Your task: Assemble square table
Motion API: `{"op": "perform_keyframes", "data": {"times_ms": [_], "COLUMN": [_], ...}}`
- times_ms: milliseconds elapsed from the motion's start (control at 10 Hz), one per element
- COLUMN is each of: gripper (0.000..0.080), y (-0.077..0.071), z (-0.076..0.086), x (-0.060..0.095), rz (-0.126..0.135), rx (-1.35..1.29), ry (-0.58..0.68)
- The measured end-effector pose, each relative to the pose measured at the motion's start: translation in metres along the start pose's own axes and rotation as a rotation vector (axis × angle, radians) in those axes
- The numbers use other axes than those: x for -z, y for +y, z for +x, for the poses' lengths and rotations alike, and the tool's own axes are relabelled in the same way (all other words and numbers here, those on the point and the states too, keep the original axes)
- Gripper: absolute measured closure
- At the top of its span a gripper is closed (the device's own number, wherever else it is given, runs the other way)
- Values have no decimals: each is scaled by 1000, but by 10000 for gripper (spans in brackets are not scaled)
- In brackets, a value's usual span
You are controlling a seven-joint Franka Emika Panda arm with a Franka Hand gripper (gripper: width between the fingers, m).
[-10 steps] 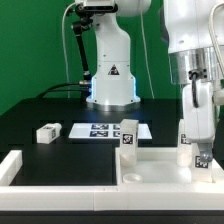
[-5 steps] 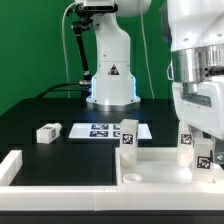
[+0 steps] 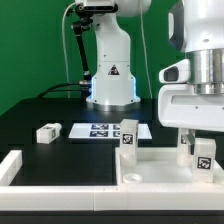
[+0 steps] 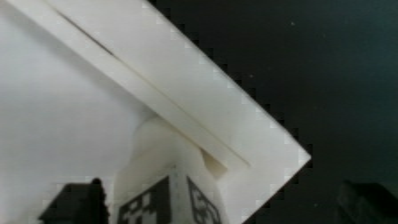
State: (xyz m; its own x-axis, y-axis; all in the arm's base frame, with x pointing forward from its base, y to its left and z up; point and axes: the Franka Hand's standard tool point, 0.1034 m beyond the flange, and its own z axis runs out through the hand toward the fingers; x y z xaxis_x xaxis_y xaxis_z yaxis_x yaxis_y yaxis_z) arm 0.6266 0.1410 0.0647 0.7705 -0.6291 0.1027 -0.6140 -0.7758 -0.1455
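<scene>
White plastic makes up every furniture part. The square panel, with its raised rim, lies on the black tabletop near the front, at the exterior view's right. A corner leg stands upright at the panel's far left corner. The right-hand leg stands upright on the panel directly under the pincer. A loose leg lies on the tabletop well apart, at the exterior view's left, beside the marker board.

In the wrist view the pincer is spread and pinches nothing. Its dark fingertips flank the right-hand leg, one just beside it and the other well apart.

That uneven gap is the main risk. The pictures do not show whether this leg is seated tight in its socket or only resting there. If it is loose, any sideways drift as the arm moves could let the nearer fingertip brush it. The leg could then tilt or topple onto the panel. A hard knock could also slide the panel across the tabletop and put the sockets out of line for the loose leg, which is not yet fitted.
</scene>
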Motion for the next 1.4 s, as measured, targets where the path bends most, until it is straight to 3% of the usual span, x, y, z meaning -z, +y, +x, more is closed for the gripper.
{"op": "perform_keyframes", "data": {"times_ms": [200, 800, 1000, 1200, 1400], "gripper": [150, 150, 150, 150, 150], "y": [1, 1, 4, 9, 7], "z": [1, 1, 2, 13, 11], "x": [0, 0, 4, 7, 6], "rz": [-1, -2, -8, -8, -11], "rx": [128, 125, 233, 349, 431], "ry": [1, 1, 2, 12, 12]}}
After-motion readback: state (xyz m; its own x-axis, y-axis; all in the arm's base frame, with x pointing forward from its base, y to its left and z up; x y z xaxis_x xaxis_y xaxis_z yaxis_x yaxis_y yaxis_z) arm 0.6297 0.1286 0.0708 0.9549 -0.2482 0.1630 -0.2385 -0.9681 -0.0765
